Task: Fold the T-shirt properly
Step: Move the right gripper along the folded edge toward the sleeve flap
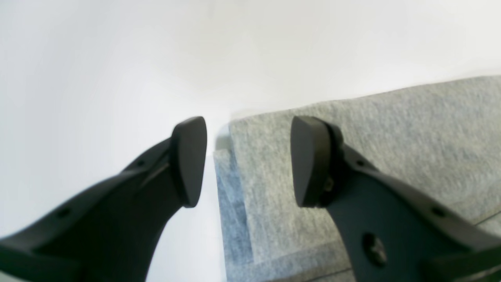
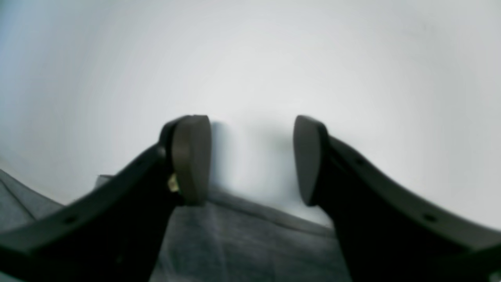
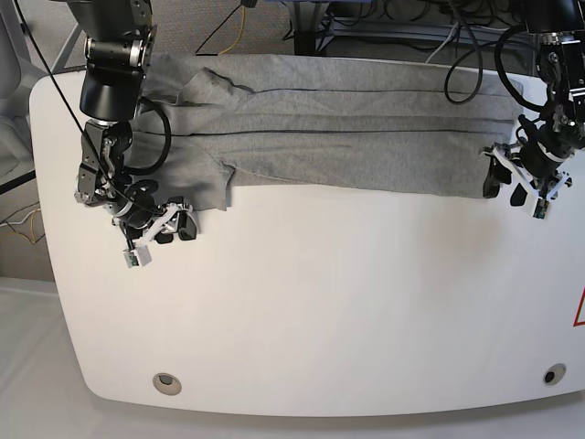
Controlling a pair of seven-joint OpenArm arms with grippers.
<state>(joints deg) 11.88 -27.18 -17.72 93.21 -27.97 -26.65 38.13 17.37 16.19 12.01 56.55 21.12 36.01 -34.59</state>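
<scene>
Left gripper point(image 1: 248, 160) gaping, empty, straddling T-shirt point(image 3: 347, 137) corner; right gripper point(image 3: 163, 229) likewise unclenched at opposite end (long axis running between them).

White rounded table point(image 3: 320, 311), grey T-shirt point(image 3: 347, 137) spread flat across its far side

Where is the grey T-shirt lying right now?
In the base view the T-shirt lies stretched in a long band across the far side of the white table, between the right tool and the left tool.
</scene>
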